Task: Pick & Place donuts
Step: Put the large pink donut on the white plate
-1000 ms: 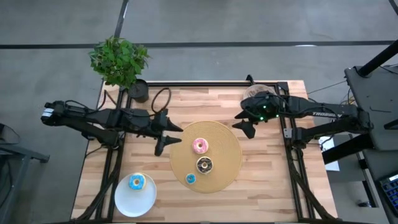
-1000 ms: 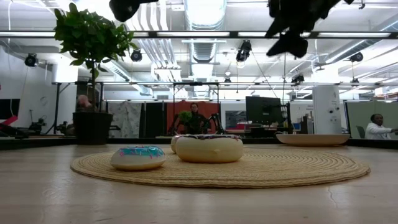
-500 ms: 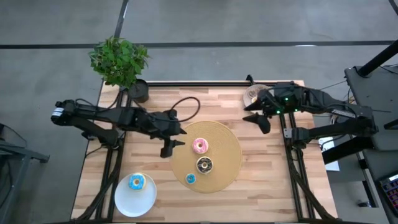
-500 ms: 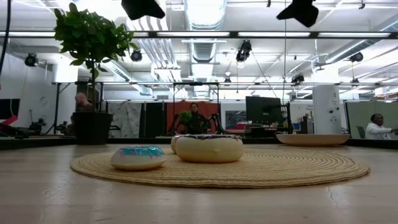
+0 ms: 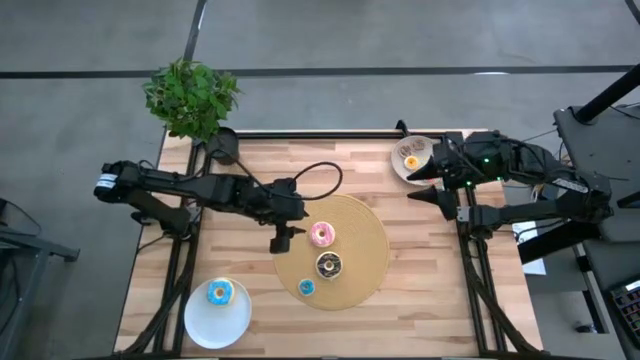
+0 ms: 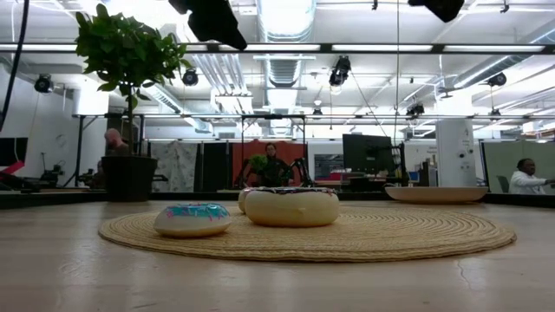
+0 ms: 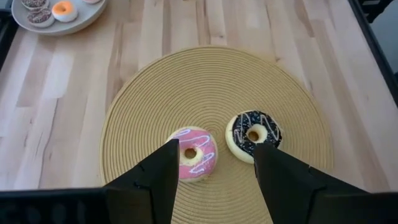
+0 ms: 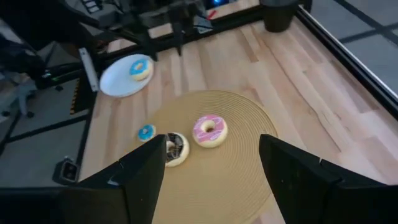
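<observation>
Above the woven mat (image 5: 345,215), the left gripper (image 5: 283,237) hangs open beside the pink donut (image 5: 321,235), apparently aligned for grasping it, while the open right gripper (image 5: 437,199) waits near the table edge.

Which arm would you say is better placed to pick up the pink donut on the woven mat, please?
Left. The left gripper hangs open beside the pink donut on the mat, while the right gripper sits by the far plate.
</observation>
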You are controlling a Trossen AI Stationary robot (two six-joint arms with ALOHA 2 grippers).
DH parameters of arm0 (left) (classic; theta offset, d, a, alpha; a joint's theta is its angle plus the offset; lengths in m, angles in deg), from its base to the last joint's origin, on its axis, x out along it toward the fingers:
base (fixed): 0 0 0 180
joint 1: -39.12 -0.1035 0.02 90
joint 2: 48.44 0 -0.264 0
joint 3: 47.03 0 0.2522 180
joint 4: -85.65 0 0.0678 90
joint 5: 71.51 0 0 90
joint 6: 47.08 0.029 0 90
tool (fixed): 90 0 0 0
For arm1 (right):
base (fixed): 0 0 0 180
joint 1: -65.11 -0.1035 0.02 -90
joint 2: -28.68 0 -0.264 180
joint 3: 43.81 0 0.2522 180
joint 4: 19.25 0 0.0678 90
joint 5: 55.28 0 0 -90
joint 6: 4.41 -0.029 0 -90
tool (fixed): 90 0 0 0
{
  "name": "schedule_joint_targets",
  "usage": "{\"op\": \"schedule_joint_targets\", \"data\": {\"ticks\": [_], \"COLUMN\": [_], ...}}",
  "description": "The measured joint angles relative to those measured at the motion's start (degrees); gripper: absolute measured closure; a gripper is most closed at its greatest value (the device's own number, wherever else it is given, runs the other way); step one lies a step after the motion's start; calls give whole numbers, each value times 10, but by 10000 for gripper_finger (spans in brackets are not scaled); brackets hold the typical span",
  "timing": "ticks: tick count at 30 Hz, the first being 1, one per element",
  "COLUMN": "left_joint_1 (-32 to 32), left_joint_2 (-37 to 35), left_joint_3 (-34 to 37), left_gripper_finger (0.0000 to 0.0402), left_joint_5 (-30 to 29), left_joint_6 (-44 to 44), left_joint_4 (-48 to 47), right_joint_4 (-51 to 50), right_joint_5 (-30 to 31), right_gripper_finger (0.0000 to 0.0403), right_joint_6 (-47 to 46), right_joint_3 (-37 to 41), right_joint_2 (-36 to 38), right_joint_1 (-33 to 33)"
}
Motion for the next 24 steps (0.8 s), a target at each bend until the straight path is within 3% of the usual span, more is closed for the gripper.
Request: {"op": "schedule_joint_targets", "data": {"ticks": [8,24], "left_joint_1": [-14,-16], "left_joint_2": [5,40], "left_joint_3": [-3,-1], "left_gripper_finger": [223,239], "left_joint_5": [0,26], "left_joint_6": [3,34], "left_joint_4": [1,4], "right_joint_4": [-7,-58], "right_joint_5": [-2,-2], "right_gripper_finger": [189,356], "right_joint_6": [-2,28], "right_joint_3": [0,1], "right_joint_2": [29,47], "right_joint_1": [-24,-46]}}
